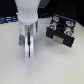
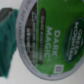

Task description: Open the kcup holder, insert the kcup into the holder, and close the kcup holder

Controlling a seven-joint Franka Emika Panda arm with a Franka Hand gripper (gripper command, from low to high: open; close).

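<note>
One round, green-lidded kcup fills view.

The black boxy kcup holder sits on white table near its far edge, at exterior view's right of gripper.

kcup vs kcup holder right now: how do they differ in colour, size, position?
Colour: the kcup shows a green printed lid with a white rim; the kcup holder is black with pale grey details.
Size: the holder is a box several times bigger than the cup.
Position: the wrist view shows the kcup close up at the claw; the holder rests on the table, toward the exterior view's right, apart from the claw.
Nothing plainly shared.
</note>
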